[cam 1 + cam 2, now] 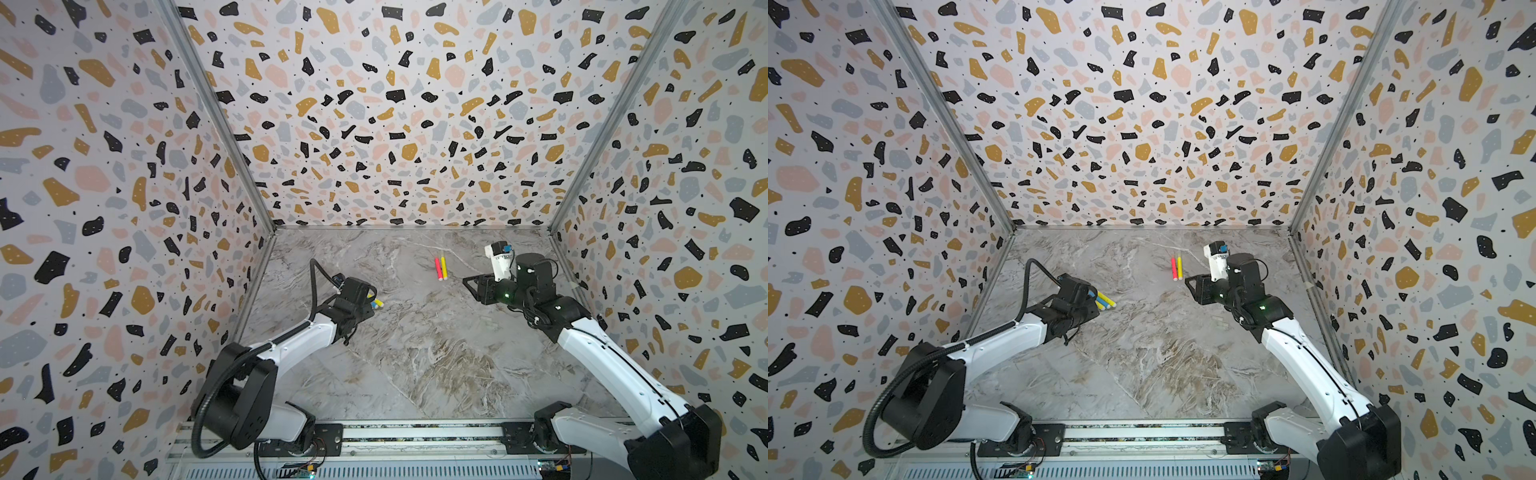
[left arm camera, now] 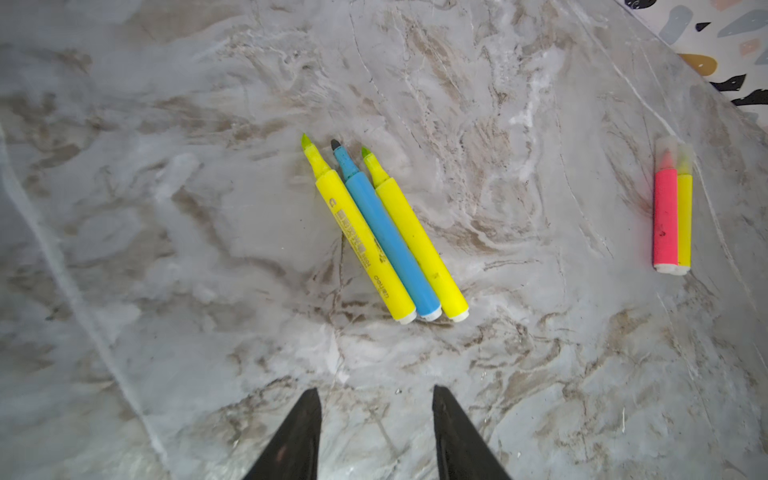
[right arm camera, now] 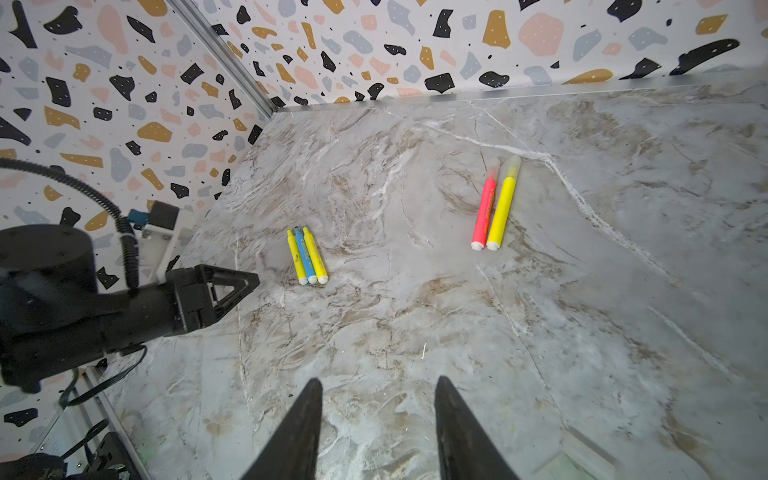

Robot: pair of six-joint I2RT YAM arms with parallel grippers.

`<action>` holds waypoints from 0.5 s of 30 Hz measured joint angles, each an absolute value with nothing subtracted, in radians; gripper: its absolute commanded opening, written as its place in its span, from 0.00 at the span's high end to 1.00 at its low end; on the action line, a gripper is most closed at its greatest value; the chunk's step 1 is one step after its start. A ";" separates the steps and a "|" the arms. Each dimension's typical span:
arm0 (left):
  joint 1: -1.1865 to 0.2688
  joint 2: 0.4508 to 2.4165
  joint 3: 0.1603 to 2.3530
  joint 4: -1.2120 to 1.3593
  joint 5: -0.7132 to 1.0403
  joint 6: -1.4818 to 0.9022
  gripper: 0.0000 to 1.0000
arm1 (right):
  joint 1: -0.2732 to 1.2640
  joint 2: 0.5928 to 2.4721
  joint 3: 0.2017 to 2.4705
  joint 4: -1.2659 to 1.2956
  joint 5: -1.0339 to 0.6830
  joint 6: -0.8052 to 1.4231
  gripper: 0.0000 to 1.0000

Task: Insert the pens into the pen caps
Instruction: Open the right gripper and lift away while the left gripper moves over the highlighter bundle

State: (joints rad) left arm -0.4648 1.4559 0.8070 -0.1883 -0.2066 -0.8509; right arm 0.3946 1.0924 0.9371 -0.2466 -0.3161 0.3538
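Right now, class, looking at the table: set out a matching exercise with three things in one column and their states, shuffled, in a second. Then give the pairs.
Things
1. blue pen
2. pink pen
3. left end effector

States
A. open, holding nothing
B. capped
C. uncapped, tip bare

Pairs: 1-C, 2-B, 3-A

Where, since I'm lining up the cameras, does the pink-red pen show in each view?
Top view: pink-red pen, back of the table, right of centre.
Top view: pen, same spot.
Left wrist: pen, well aside from the three uncapped pens.
Right wrist: pen, likewise apart from them.
Shared landmark: the capped yellow pen lying against it.
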 measured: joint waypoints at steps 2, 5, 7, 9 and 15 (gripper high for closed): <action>-0.459 1.504 0.836 -0.190 -0.200 -0.862 0.58 | 0.393 1.065 0.911 -0.254 -0.309 0.353 0.55; -0.454 1.547 0.852 -0.188 -0.198 -0.892 0.59 | 0.388 1.031 0.863 -0.271 -0.299 0.350 0.55; -0.447 1.563 0.853 -0.191 -0.198 -0.911 0.60 | 0.382 1.012 0.835 -0.282 -0.298 0.349 0.55; -0.436 1.578 0.855 -0.190 -0.199 -0.930 0.61 | 0.376 0.995 0.811 -0.291 -0.295 0.348 0.55; -0.407 1.634 0.885 -0.183 -0.198 -0.968 0.64 | 0.369 0.969 0.800 -0.300 -0.294 0.347 0.55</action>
